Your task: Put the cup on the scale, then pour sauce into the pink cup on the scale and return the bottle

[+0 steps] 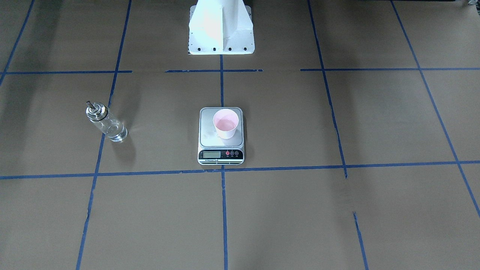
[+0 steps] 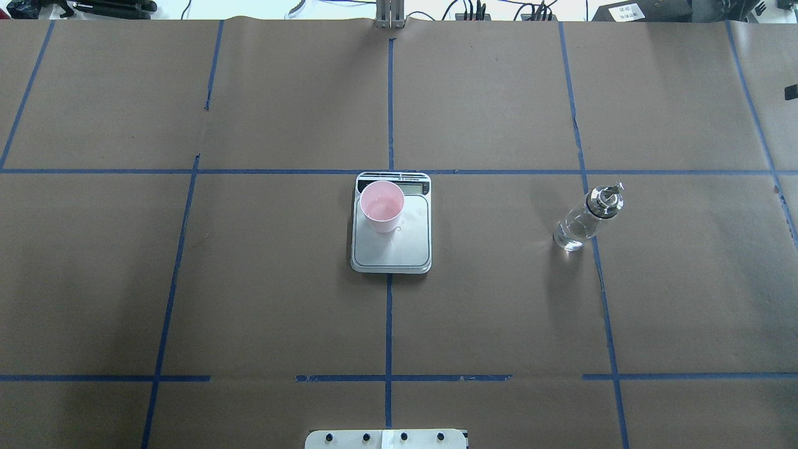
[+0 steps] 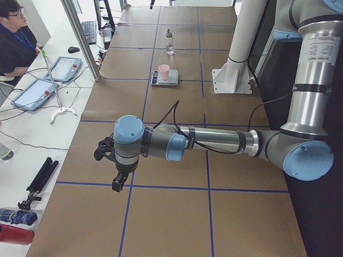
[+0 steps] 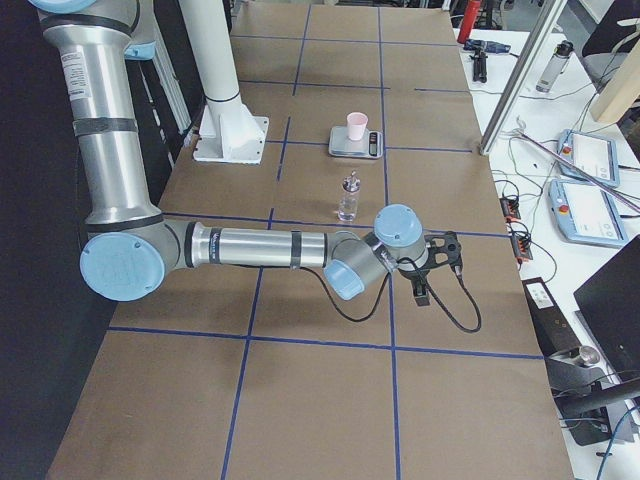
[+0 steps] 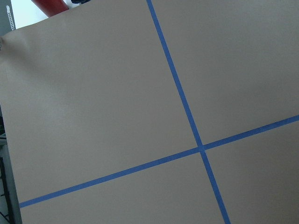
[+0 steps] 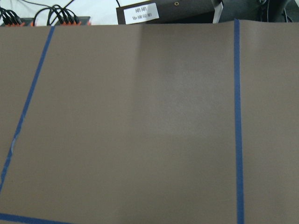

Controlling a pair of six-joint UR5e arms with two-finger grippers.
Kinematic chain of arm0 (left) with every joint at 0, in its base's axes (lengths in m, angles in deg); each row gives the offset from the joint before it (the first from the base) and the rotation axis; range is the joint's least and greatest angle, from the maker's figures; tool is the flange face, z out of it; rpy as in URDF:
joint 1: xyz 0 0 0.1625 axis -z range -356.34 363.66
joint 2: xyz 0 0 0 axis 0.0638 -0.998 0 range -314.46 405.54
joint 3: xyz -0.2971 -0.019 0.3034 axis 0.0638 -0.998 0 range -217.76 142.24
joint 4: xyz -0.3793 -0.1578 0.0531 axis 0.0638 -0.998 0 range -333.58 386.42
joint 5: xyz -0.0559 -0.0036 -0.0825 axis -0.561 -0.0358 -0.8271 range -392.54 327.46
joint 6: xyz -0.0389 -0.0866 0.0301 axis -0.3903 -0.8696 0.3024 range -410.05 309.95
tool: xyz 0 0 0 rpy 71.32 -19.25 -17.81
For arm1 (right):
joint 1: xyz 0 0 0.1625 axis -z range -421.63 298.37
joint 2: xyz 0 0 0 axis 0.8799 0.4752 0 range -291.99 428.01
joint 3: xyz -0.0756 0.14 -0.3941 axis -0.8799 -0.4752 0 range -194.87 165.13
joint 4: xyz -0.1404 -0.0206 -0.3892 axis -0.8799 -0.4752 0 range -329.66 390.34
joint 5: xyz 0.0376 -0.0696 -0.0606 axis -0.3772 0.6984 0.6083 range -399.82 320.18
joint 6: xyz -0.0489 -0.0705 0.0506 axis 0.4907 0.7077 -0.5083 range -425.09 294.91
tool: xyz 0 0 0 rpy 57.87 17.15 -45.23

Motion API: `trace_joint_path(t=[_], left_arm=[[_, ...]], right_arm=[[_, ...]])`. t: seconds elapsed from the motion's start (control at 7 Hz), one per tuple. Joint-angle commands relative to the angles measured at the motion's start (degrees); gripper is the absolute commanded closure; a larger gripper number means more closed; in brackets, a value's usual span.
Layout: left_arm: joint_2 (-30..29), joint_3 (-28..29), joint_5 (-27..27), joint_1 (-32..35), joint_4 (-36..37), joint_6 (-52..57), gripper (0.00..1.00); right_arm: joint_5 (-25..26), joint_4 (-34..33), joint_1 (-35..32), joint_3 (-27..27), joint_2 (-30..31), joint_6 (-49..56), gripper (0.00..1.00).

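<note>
The pale pink cup [image 1: 225,123] stands upright on the silver scale [image 1: 210,132], toward its display side [image 2: 381,206]. The clear glass bottle [image 1: 107,123] with a silver spout cap stands upright on the paper on the robot's right [image 2: 583,221], well apart from the scale [image 2: 399,252], with clear liquid in its lower part. My left gripper [image 3: 119,181] hangs over the table's left end, far from the cup [image 3: 163,71]. My right gripper [image 4: 420,292] hangs near the bottle [image 4: 348,198] at the right end. I cannot tell whether either is open or shut.
The white robot pedestal [image 1: 221,30] stands behind the scale. Blue tape lines cross the brown paper. An operator [image 3: 10,32] sits by a side bench with teach pendants [image 3: 64,68]. More pendants [image 4: 590,155] and cables lie along the operators' edge.
</note>
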Motion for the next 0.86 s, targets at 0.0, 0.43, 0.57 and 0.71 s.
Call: trace_joint_path(t=[0.0, 0.43, 0.57, 0.71], left_arm=[[0.09, 0.09, 0.0, 0.0, -0.01, 0.09, 0.0], [0.09, 0.79, 0.18, 0.0, -0.01, 0.09, 0.0], [0.53, 0.79, 0.27, 0.0, -0.01, 0.0, 0.0], [0.53, 0.79, 0.09, 0.0, 0.51, -0.09, 0.0]], right_arm=[[-2.64, -16.1, -5.33, 3.97, 0.25, 8.77, 0.0], [0.87, -30.21, -3.78, 5.05, 3.59, 24.9, 0.0], [4.53, -35.35, -4.04, 6.01, 3.94, 26.43, 0.0], [8.92, -36.36, -4.04, 7.76, 5.86, 26.79, 0.0]])
